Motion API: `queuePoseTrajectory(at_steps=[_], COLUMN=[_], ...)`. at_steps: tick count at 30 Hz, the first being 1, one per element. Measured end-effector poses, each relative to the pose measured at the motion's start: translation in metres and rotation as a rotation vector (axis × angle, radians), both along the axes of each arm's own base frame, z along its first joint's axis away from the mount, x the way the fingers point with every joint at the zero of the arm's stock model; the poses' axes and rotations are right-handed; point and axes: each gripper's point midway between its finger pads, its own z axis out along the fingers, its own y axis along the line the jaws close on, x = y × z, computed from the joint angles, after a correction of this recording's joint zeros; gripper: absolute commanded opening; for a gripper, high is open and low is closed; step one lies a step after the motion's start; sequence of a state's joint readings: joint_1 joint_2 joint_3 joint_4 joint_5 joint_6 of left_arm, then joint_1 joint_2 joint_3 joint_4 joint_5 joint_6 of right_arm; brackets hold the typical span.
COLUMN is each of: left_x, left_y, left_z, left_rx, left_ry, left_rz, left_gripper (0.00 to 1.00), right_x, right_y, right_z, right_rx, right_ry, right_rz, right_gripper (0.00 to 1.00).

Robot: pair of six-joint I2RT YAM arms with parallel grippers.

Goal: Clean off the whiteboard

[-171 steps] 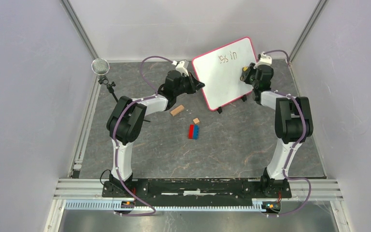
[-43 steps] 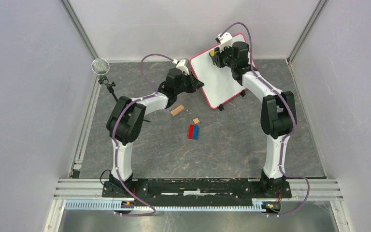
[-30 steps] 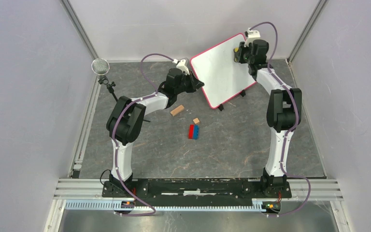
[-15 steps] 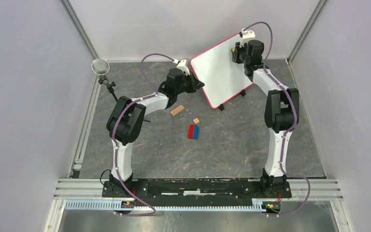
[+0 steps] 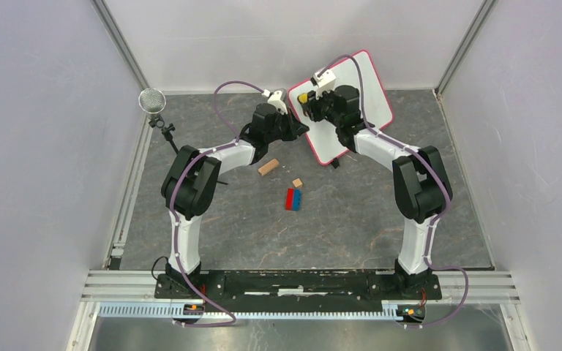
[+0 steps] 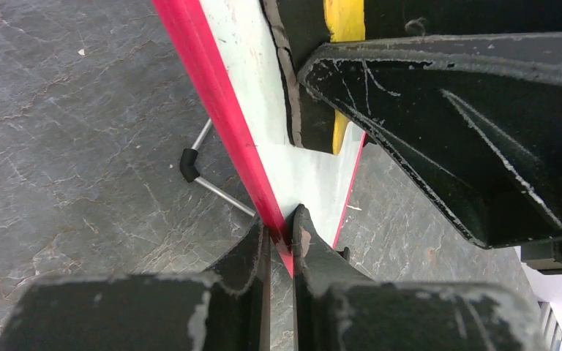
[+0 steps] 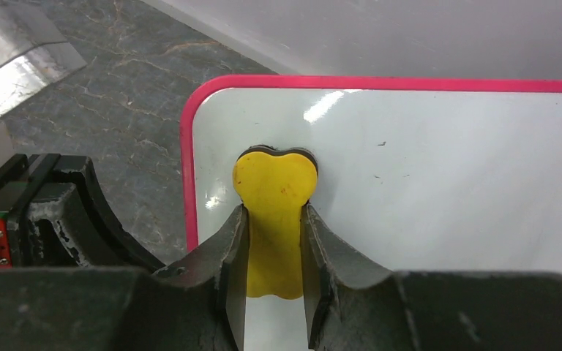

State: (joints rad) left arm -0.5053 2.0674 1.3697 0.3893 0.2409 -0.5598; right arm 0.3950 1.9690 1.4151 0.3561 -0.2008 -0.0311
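The whiteboard (image 5: 369, 91) stands tilted on black feet at the back of the table, with a red-pink frame and a nearly clean face; only faint specks show in the right wrist view (image 7: 446, 168). My left gripper (image 5: 300, 129) is shut on the board's left frame edge (image 6: 223, 124). My right gripper (image 5: 305, 99) is shut on a yellow eraser (image 7: 274, 197) and presses it flat on the board near its upper left corner. The eraser also shows in the top view (image 5: 303, 97).
A tan wooden block (image 5: 268, 167), a smaller tan block (image 5: 297, 183) and a red and blue block pair (image 5: 293, 199) lie on the grey table in front of the board. A microphone on a stand (image 5: 153, 102) is at the back left. Walls close in behind.
My right gripper has swept the eraser from the board's upper right across to its upper left corner. The handwriting seen earlier is gone. The left gripper has kept its hold.
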Motion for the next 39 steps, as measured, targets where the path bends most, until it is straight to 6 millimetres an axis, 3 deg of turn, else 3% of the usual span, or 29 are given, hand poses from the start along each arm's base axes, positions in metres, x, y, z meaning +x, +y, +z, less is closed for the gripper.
queuePoseTrajectory(at_steps=[4, 8, 16, 18, 20, 25, 28, 31, 36, 39], left_x=[0.0, 0.0, 0.0, 0.001, 0.001, 0.001, 0.002, 0.002, 0.002, 0.002], left_y=[-0.001, 0.0, -0.001, -0.001, -0.001, -0.001, 0.0, 0.001, 0.001, 0.003], left_z=[0.001, 0.001, 0.002, 0.003, 0.003, 0.003, 0.003, 0.002, 0.002, 0.002], left_rx=[-0.001, 0.0, -0.001, 0.0, 0.0, 0.0, 0.002, 0.003, 0.004, 0.007], left_ry=[-0.004, -0.004, -0.01, -0.012, -0.012, -0.013, -0.013, -0.011, -0.01, -0.003], left_rz=[-0.001, 0.001, -0.003, -0.004, -0.004, -0.003, 0.001, 0.003, 0.004, 0.003], left_gripper=[0.02, 0.02, 0.02, 0.02, 0.02, 0.02, 0.02, 0.02, 0.02, 0.02], right_x=[-0.001, 0.001, 0.006, 0.0, -0.005, -0.005, -0.005, -0.01, -0.046, -0.048], right_y=[-0.01, -0.041, -0.162, -0.187, -0.199, -0.188, -0.172, -0.13, -0.024, -0.017], right_z=[-0.003, -0.02, -0.079, -0.096, -0.108, -0.106, -0.099, -0.081, -0.05, -0.047], right_rx=[-0.012, 0.035, 0.173, 0.185, 0.197, 0.208, 0.199, 0.209, 0.239, 0.217], right_ry=[-0.008, 0.044, 0.205, 0.249, 0.285, 0.28, 0.25, 0.196, 0.122, 0.098], right_rz=[-0.017, -0.099, -0.419, -0.495, -0.538, -0.544, -0.544, -0.486, -0.264, -0.274], right_gripper=[0.0, 0.0, 0.0, 0.0, 0.0, 0.0, 0.0, 0.01, 0.02, 0.02])
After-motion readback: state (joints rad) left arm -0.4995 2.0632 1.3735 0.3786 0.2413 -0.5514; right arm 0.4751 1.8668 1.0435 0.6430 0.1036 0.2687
